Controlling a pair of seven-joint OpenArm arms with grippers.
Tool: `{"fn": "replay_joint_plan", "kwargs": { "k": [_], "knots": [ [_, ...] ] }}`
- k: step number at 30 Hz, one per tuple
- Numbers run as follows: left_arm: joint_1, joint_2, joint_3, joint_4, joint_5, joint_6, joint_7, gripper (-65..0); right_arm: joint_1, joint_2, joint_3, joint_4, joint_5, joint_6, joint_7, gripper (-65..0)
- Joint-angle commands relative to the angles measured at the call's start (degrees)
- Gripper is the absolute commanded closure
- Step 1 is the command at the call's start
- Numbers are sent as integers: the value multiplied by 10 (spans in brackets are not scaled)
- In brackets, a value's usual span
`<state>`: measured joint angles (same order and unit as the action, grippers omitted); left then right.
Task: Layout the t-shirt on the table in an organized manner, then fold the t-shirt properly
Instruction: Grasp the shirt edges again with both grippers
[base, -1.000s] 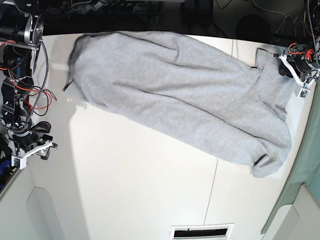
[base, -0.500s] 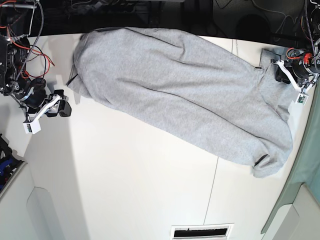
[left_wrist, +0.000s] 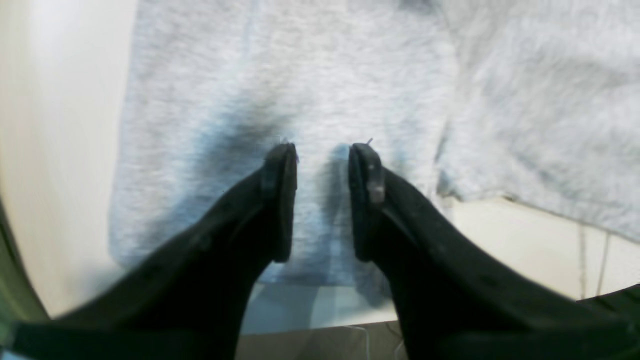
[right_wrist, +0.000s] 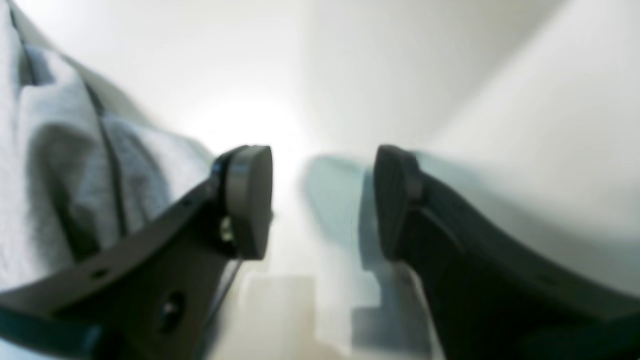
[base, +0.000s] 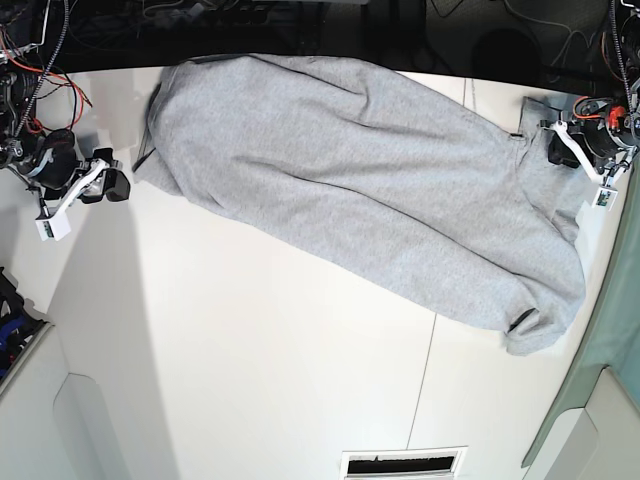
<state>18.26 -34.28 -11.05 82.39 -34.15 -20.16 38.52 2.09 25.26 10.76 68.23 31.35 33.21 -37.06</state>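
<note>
The light grey t-shirt (base: 350, 180) lies rumpled in a long diagonal band on the white table (base: 250, 350), from the far left down to the near right. No lettering shows. My left gripper (base: 562, 146) hovers over the shirt's right end. In the left wrist view it (left_wrist: 324, 155) is open, with grey fabric (left_wrist: 320, 75) beneath and nothing between the fingers. My right gripper (base: 110, 186) is just left of the shirt's far-left edge. In the right wrist view it (right_wrist: 320, 200) is open over bare table, with shirt folds (right_wrist: 50, 175) to its left.
A thin dark seam (base: 425, 370) runs across the table toward a slotted vent (base: 405, 463) at the near edge. A green cloth (base: 612, 330) hangs along the right side. Cables and dark equipment (base: 300, 25) line the back edge.
My right arm has swung from the near left up to the shirt's far-left edge. The left arm and the shirt have hardly moved.
</note>
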Motion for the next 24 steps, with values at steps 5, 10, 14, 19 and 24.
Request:
{"fn": "replay_joint_plan", "kwargs": {
  "k": [5, 10, 14, 19, 24],
  "knots": [
    [-2, -11, -4, 7, -8, -2, -8, -211, 5, 11, -46, -9, 13, 2, 5, -319],
    [-3, -9, -4, 7, -8, -2, -9, -211, -3, 10, -122, -9, 21, 2, 5, -319],
    [-3, -9, -4, 7, -7, -2, -6, -211, -4, 11, -135, -8, 21, 1, 6, -190],
    [-3, -9, -4, 7, -7, -2, -6, -210, -3, 11, -120, 6, 13, 1, 20, 0],
    [-3, -10, -4, 7, -4, -2, -6, -42, 18, 11, -99, 39, -53, 0, 79, 0]
  ]
}}
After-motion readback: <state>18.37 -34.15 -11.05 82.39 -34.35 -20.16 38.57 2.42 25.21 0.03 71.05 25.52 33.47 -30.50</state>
